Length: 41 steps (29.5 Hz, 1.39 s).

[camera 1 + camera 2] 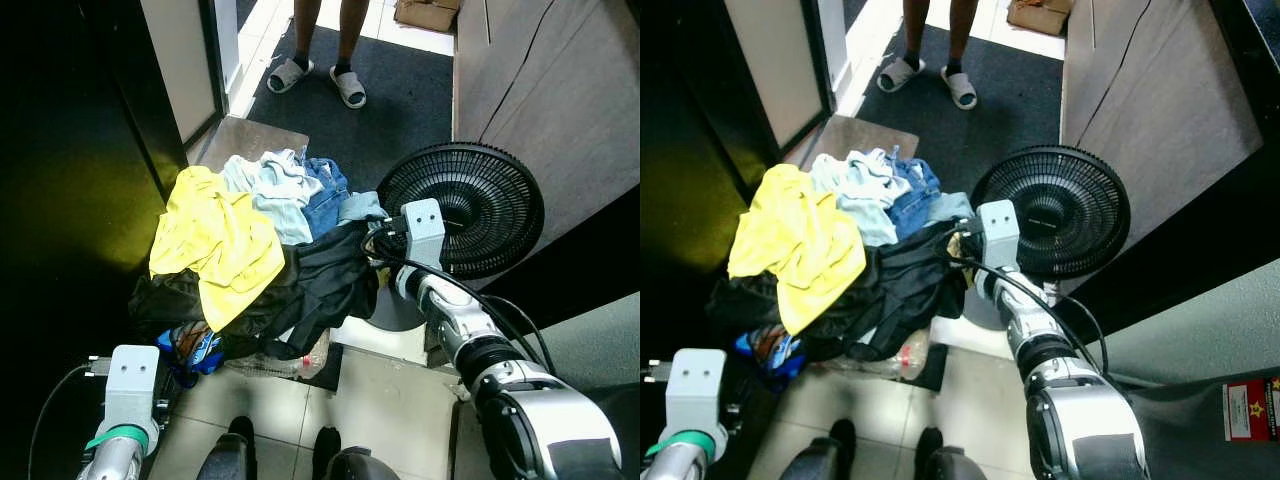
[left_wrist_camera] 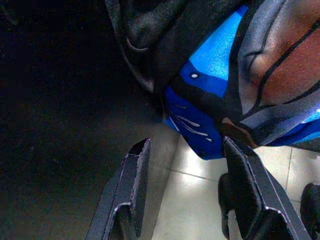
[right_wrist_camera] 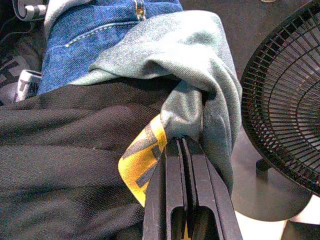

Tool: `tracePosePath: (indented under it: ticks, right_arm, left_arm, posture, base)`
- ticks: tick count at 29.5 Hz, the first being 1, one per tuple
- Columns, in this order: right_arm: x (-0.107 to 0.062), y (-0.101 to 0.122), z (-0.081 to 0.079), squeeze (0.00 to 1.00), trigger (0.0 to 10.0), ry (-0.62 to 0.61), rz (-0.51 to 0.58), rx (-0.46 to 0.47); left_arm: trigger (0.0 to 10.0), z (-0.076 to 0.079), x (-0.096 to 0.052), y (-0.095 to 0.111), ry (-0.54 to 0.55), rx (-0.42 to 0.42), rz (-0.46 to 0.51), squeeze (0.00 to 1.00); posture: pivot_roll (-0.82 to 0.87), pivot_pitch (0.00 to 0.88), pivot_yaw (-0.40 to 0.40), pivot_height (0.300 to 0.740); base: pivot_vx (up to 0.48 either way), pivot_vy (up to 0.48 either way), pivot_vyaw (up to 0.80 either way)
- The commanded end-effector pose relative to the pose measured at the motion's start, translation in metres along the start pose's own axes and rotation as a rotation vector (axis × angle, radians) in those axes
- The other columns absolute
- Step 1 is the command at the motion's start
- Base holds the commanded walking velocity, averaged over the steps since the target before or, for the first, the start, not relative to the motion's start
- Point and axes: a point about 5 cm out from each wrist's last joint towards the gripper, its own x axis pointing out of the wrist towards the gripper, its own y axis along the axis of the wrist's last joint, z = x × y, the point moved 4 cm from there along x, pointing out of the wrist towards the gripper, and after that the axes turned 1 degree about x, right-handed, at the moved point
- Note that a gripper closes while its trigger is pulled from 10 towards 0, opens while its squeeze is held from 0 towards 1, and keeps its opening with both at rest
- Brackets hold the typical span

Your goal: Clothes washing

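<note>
A heap of clothes lies on a raised surface: a yellow shirt (image 1: 215,240), a pale blue top (image 1: 270,190), blue jeans (image 1: 325,195) and a black garment (image 1: 320,280). My right gripper (image 3: 182,145) is at the heap's right edge, shut on a fold of light grey-blue cloth (image 3: 200,65) beside a yellow label (image 3: 142,160). It is also seen from the head (image 1: 372,240). My left gripper (image 2: 187,145) is open low at the heap's near-left corner, just short of a blue patterned cloth (image 2: 210,70), with nothing between its fingers.
A black floor fan (image 1: 470,205) stands right beside my right gripper, its base on the tiles. A person's feet in sandals (image 1: 315,75) stand on the dark mat (image 1: 400,110) beyond the heap. A wood panel (image 1: 560,90) runs along the right, and a dark cabinet on the left.
</note>
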Motion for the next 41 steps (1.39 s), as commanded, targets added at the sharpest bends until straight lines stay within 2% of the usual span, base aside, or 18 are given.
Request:
tracePosePath:
  ticks: [1, 7, 10, 11, 12, 14, 15, 16, 17, 19, 20, 21, 25, 27, 28, 29, 30, 41]
  right_arm:
    - [-0.006, -0.015, 0.007, 0.0, 0.0, -0.021, -0.035, 0.033]
    - [-0.006, -0.007, 0.011, 0.0, 0.0, -0.028, 0.002, 0.054]
    - [-0.005, 0.036, 0.016, 0.0, 0.0, -0.001, 0.198, 0.1]
    - [-0.005, 0.036, 0.016, 0.0, 0.0, -0.001, 0.198, 0.1]
    - [-0.006, 0.045, 0.016, 0.0, 0.0, 0.003, 0.241, 0.11]
    - [-0.011, 0.074, 0.021, 0.0, 0.0, -0.003, 0.363, 0.111]
    - [-0.02, 0.099, 0.027, 0.0, 4.0, -0.016, 0.466, 0.106]
    - [-0.02, 0.099, 0.027, 0.0, 4.0, -0.016, 0.466, 0.106]
    - [-0.025, 0.111, 0.03, 0.0, 10.0, -0.022, 0.511, 0.102]
    - [-0.038, 0.137, 0.034, 0.0, 10.0, -0.023, 0.602, 0.087]
    - [-0.038, 0.137, 0.034, 0.0, 10.0, -0.023, 0.602, 0.087]
    - [-0.043, 0.146, 0.035, 0.0, 10.0, -0.015, 0.627, 0.074]
    - [-0.043, 0.141, 0.035, 0.0, 10.0, -0.009, 0.604, 0.035]
    - [-0.033, 0.113, 0.038, 0.0, 10.0, -0.037, 0.507, 0.032]
    - [-0.033, 0.113, 0.038, 0.0, 10.0, -0.037, 0.507, 0.032]
    - [-0.031, 0.103, 0.037, 0.09, 10.0, -0.042, 0.479, 0.032]
    - [-0.027, 0.095, 0.034, 1.0, 10.0, -0.042, 0.451, 0.043]
    - [0.0, 0.066, 0.002, 1.0, 10.0, -0.004, 0.269, 0.095]
  left_arm:
    - [10.0, -0.001, -0.006, -0.017, 0.003, 0.006, -0.062, 0.0]
    - [10.0, 0.0, -0.004, -0.017, 0.0, 0.009, -0.063, 0.0]
    - [10.0, 0.001, 0.001, -0.015, -0.001, 0.011, -0.058, 0.0]
    - [10.0, 0.001, 0.001, -0.015, -0.001, 0.011, -0.058, 0.0]
    - [10.0, 0.001, 0.002, -0.015, -0.001, 0.011, -0.057, 0.0]
    - [10.0, 0.001, 0.005, -0.013, -0.001, 0.01, -0.054, 0.0]
    - [10.0, 0.002, 0.008, -0.012, -0.005, 0.01, -0.05, 0.0]
    - [10.0, 0.002, 0.008, -0.012, -0.005, 0.01, -0.05, 0.0]
    - [10.0, 0.004, 0.009, -0.011, -0.009, 0.011, -0.048, 0.0]
    - [10.0, 0.008, 0.015, -0.008, -0.025, 0.013, -0.041, 0.0]
    - [10.0, 0.008, 0.015, -0.008, -0.025, 0.013, -0.041, 0.0]
    - [10.0, 0.01, 0.017, -0.006, -0.032, 0.013, -0.036, 0.0]
    - [10.0, 0.013, 0.02, -0.003, -0.039, 0.015, -0.033, 0.0]
    - [10.0, 0.016, 0.021, -0.002, -0.052, 0.023, -0.03, 0.0]
    - [10.0, 0.016, 0.021, -0.002, -0.052, 0.023, -0.03, 0.0]
    - [10.0, 0.017, 0.021, -0.002, -0.055, 0.024, -0.029, 0.0]
    - [10.0, 0.017, 0.021, -0.002, -0.055, 0.024, -0.028, 0.0]
    - [10.0, 0.003, 0.005, -0.017, -0.003, 0.017, -0.054, 0.0]
  posture:
    - [0.23, 0.381, -0.071, 0.74]
    - [0.23, 0.367, -0.065, 0.74]
    - [0.23, 0.344, -0.061, 0.74]
    - [0.23, 0.344, -0.061, 0.74]
    - [0.22, 0.338, -0.059, 0.74]
    - [0.21, 0.317, -0.051, 0.74]
    - [0.2, 0.305, -0.043, 0.74]
    - [0.2, 0.305, -0.043, 0.74]
    - [0.2, 0.302, -0.041, 0.74]
    - [0.18, 0.282, -0.03, 0.74]
    - [0.18, 0.282, -0.03, 0.74]
    - [0.18, 0.282, -0.03, 0.74]
    - [0.16, 0.279, -0.022, 0.74]
    - [0.17, 0.286, -0.019, 0.74]
    - [0.17, 0.286, -0.019, 0.74]
    - [0.17, 0.29, -0.019, 0.74]
    - [0.18, 0.298, -0.023, 0.74]
    - [0.24, 0.347, -0.074, 0.74]
  base:
    - [0.0, 0.0, 0.0]
    - [0.0, 0.0, 0.0]
    - [0.0, 0.0, 0.0]
    - [0.0, 0.0, 0.0]
    - [0.0, 0.0, 0.0]
    - [0.0, 0.0, 0.0]
    - [0.0, 0.0, 0.0]
    - [0.0, 0.0, 0.0]
    - [0.0, 0.0, 0.0]
    - [0.0, 0.0, 0.0]
    - [0.0, 0.0, 0.0]
    - [0.0, 0.0, 0.0]
    - [0.0, 0.0, 0.0]
    - [0.0, 0.0, 0.0]
    - [0.0, 0.0, 0.0]
    - [0.0, 0.0, 0.0]
    - [0.0, 0.0, 0.0]
    - [0.0, 0.0, 0.0]
